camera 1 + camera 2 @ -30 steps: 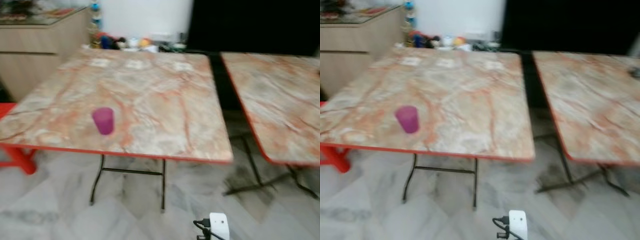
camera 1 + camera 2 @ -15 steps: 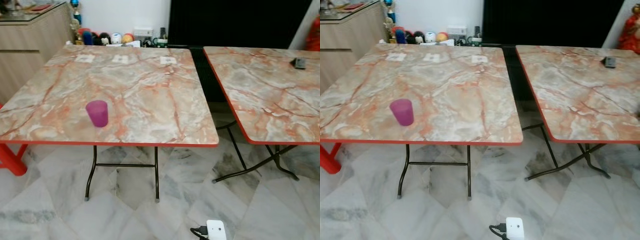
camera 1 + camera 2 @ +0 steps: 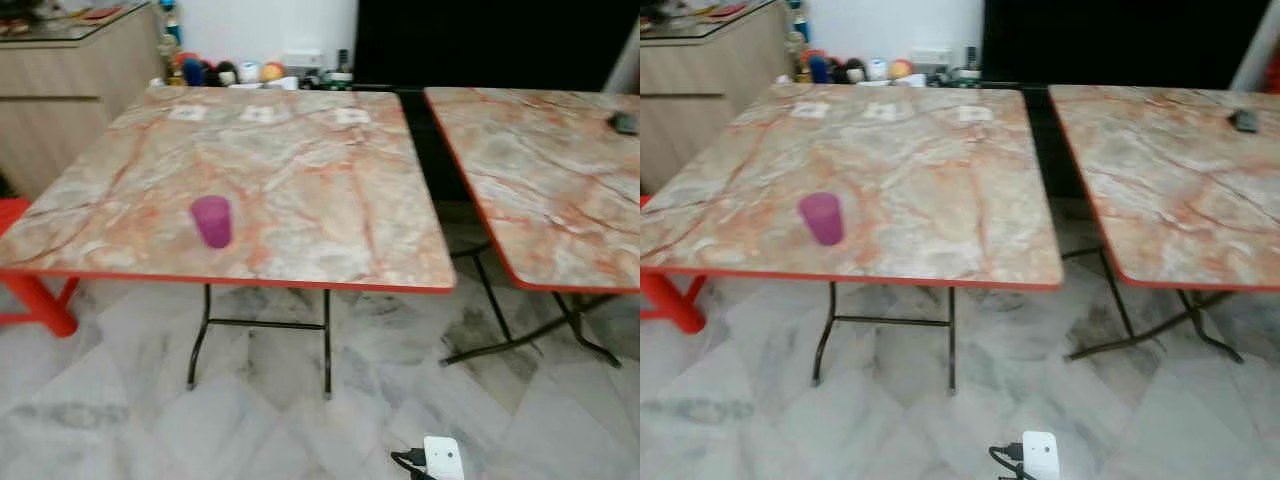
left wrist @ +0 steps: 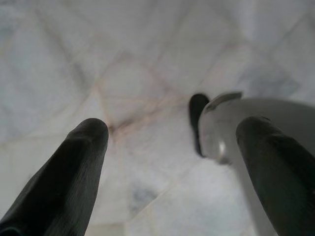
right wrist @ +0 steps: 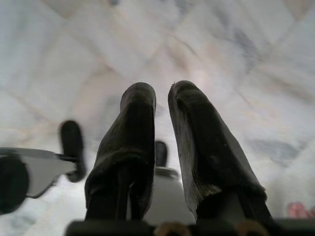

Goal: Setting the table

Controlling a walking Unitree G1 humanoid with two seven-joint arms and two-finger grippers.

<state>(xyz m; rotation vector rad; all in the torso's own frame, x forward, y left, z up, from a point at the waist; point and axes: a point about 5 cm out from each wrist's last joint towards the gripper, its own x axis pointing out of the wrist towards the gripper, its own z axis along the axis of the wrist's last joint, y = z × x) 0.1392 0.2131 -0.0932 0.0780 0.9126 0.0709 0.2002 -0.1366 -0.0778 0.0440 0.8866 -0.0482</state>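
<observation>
Left jaws point(image 4: 172, 142) parted, right jaws point(image 5: 162, 101) nearly closed, empty; small magenta cup point(image 3: 212, 220) upright on marbled table point(image 3: 300, 190)

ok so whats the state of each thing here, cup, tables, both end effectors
purple cup: upright, alone on the left table near its front edge
left table: standing, three small white cards along its far edge
right table: standing, a small dark object near its far right edge
left end effector: open, empty, pointing at the floor
right end effector: fingers nearly together, empty, pointing at the floor
</observation>
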